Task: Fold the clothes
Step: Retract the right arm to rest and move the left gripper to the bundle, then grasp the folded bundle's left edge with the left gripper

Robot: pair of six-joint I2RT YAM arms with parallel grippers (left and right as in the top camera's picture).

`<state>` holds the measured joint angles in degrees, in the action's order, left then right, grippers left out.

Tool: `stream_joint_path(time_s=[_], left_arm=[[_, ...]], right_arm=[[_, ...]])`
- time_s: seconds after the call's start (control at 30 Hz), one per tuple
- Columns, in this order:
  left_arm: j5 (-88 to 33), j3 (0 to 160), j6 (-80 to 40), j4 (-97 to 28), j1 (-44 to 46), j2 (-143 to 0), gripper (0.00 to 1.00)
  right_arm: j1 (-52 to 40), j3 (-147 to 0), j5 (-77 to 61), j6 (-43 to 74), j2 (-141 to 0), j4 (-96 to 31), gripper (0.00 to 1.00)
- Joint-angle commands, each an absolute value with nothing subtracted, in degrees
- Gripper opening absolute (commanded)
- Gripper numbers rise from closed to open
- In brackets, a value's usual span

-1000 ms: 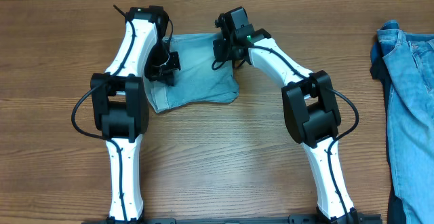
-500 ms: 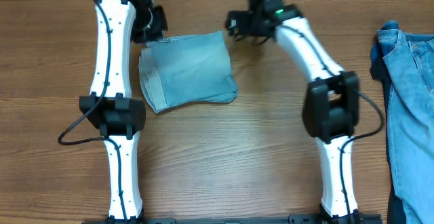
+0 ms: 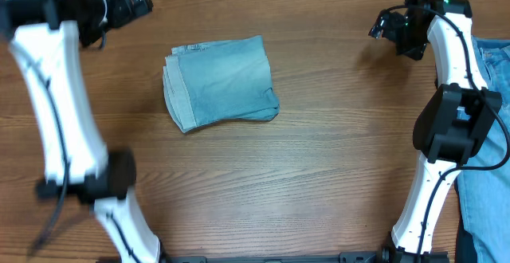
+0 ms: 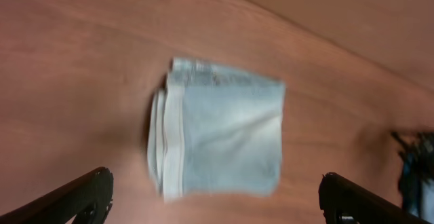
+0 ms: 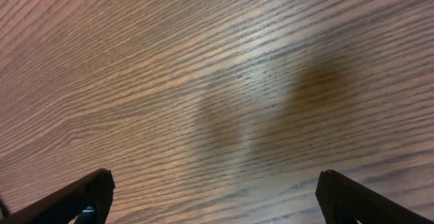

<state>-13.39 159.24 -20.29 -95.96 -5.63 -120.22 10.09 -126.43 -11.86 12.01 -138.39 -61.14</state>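
At the middle of the wooden table point(image 3: 303, 175) the pale denim shorts point(image 3: 221, 84) lie folded square; left gripper point(image 4: 215, 183) and right gripper point(image 5: 212, 180) hang well clear, jaws spread wide

no readable text, labels, brands, numbers or signs in any view.

Shorts point(image 3: 221, 81) on the table point(image 3: 319, 167), left of centre; denim garments point(image 3: 494, 72) at its right edge, well apart.
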Motion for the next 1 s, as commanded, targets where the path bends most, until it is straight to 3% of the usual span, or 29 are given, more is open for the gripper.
stream_joint_path(time_s=[0.0, 0.17, 0.33, 0.67, 0.97], left_arm=[[-2.37, 136.59, -25.96, -96.82, -0.80, -101.23, 1.00], [6.15, 100.38, -33.01, -91.44, -0.75, -90.91, 1.00], [-3.01, 80.07, -29.50, -62.87, -0.95, -93.93, 1.00], [-12.58, 78.00, -22.46, -34.06, -3.73, -114.83, 1.00], [-19.42, 78.17, -19.25, -29.02, -3.73, -115.39, 1.00]], right_arm=[[10.41, -127.48, -12.29, 12.25, -135.81, -60.99, 1.00], [10.41, -127.46, -12.29, 12.25, -135.81, -60.99, 1.00], [10.41, -127.46, -12.29, 12.25, -135.81, -60.99, 1.00], [10.41, -127.48, -12.29, 12.25, -135.81, -60.99, 1.00], [10.41, -127.48, -12.29, 12.25, -135.81, -60.99, 1.00]])
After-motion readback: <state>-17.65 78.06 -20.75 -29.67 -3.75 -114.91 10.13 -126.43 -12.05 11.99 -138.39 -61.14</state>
